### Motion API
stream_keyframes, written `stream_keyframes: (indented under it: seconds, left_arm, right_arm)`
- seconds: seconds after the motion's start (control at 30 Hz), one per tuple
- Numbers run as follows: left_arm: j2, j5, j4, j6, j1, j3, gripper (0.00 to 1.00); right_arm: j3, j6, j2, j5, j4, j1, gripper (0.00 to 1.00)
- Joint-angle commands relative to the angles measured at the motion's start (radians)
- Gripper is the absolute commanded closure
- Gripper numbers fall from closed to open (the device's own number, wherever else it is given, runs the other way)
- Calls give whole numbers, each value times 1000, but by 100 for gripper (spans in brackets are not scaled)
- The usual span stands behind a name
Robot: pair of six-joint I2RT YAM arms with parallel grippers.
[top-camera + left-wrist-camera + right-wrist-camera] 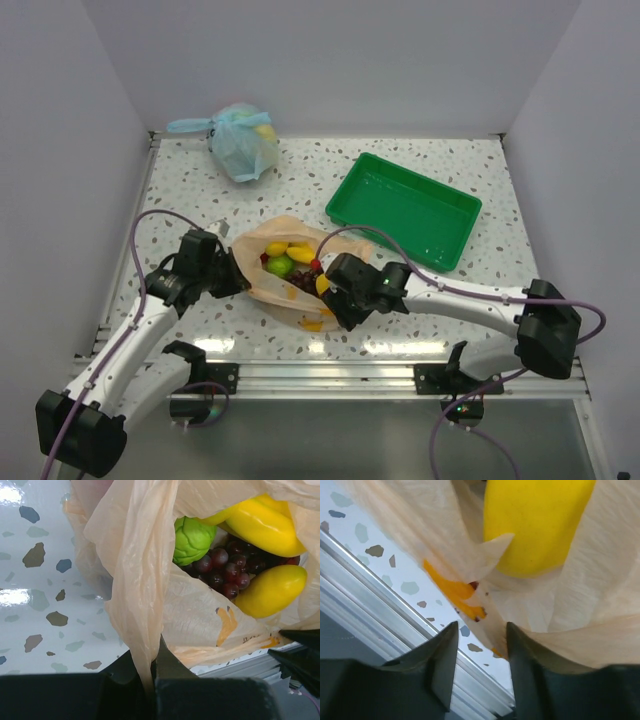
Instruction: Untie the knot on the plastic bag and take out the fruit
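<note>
One step done: the knot is judged untied; no tied ears are seen on the pale-orange plastic bag (pixel 268 292), and its mouth is held spread between the two sets of jaws.
Step left: the fruit (pixel 290 258) is to be taken out; none is seen outside the bag, and nothing is seen lying in the green tray (pixel 400 212).
Jaws of the left gripper (pixel 150 675): they are pressed together on a gathered fold of the bag's rim, and the film is drawn up taut from between them.
Jaws of the right gripper (pixel 480 652): a narrow gap is seen between them and bag film hangs into it; whether the film is pinched cannot be told.
Ahead of the left jaws: a small green cabbage (pixel 192 540), dark grapes (pixel 227 567), a banana (pixel 265 522) and a mango (pixel 272 590) are exposed inside the open mouth, beyond the held fold.
Ahead of the right jaws: a yellow piece (pixel 540 525) is seen just past the fingertips, partly veiled by film.
Progress: the opening is judged achieved and the emptying not begun; roughly the first half is done.
Beyond both sets of jaws: a light blue bag (pixel 240 145) is seen well apart on the table (pixel 450 300), tied and untouched.
</note>
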Motion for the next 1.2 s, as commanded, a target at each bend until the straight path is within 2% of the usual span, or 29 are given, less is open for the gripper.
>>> stream_keyframes:
  seconds: [0.0,0.1,0.13,0.4,0.63,0.77,0.97,1.07,1.17]
  left_arm:
    - [-15,15,36,11,5,-3,100]
    - [-27,20,34,14,5,-4,100]
    - [-29,21,34,14,5,-3,100]
    - [-27,49,35,21,5,4,100]
    - [-56,49,28,27,5,-4,100]
    - [-59,58,33,35,5,-22,100]
    - [-64,77,48,29,5,-44,100]
    - [-67,77,47,27,5,-45,100]
    - [-70,75,44,26,5,-42,100]
  right_arm:
    - [96,30,-69,4,-67,1,49]
    - [211,37,-86,42,-104,1,33]
    - [259,40,-83,54,-105,1,30]
    - [324,111,29,191,1,-16,29]
    - [184,194,68,157,123,-104,32]
    - [120,195,75,139,178,-134,28]
    - [87,169,112,96,249,-136,28]
    - [100,165,103,102,240,-131,23]
    - [129,154,68,140,199,-125,12]
